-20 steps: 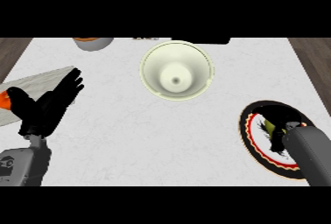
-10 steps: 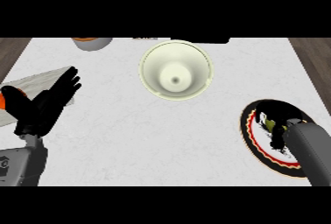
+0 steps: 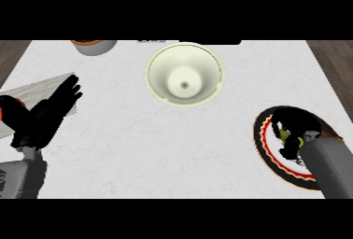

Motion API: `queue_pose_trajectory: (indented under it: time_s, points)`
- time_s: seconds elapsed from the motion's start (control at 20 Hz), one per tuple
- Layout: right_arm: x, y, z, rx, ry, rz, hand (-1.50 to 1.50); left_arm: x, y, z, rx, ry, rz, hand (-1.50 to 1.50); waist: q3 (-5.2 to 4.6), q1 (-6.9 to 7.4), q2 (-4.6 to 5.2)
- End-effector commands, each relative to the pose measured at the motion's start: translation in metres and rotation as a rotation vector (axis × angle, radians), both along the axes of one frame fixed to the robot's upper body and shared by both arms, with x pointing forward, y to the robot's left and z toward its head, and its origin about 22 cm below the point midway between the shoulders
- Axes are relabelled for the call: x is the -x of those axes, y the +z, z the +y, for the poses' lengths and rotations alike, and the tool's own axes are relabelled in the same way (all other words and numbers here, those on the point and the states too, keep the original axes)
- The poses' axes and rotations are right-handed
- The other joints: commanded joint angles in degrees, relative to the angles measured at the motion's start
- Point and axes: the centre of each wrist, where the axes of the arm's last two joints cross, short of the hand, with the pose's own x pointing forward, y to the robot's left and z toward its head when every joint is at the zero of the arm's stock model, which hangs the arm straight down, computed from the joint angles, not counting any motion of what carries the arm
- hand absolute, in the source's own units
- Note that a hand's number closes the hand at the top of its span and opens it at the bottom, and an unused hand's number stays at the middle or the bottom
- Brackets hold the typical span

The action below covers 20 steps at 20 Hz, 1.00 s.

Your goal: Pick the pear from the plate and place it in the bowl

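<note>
Head view, looking steeply down on the white counter [image 3: 151, 154]. The right hand [image 3: 298, 131] lies over the plate [image 3: 270, 154] at the right edge, its black fingers curled down onto the pear [image 3: 284, 134], of which only a yellow-green patch shows beneath them; the grey forearm covers the plate's lower right part. The pear is thus on the plate, mostly hidden by the hand, and whether it is lifted clear of the plate cannot be told. The bowl [image 3: 185, 74], pale cream, stands well apart from the plate, up and to the left near the counter's far edge, with bare counter between the two. The left hand [image 3: 48, 112] rests at the left edge, fingers straight and spread, partly over a grey board [image 3: 41, 87]. A grey cup [image 3: 95, 45] with an orange rim sits at the far left edge, near the bowl but not touching it.
</note>
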Motion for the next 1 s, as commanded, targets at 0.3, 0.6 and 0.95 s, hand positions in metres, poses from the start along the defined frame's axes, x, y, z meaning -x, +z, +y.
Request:
queue_pose_trajectory:
  time_s: [0.3,0.6,0.95]
  points:
    - [0.06,0.023,0.076,-0.167,-0.384,-0.383,1.5,0.003,0.004,0.005,0.021,0.049,0.0,0.0,0.19,-2.79,-0.63]
    - [0.116,0.102,0.112,-0.148,-0.387,-0.509,1.5,0.011,-0.003,0.0,0.013,0.015,0.002,0.0,0.21,-1.22,-0.22]
    - [0.166,0.189,0.151,-0.09,-0.362,-0.635,1.5,0.004,0.004,-0.01,0.01,-0.014,0.001,0.0,0.2,0.36,0.11]
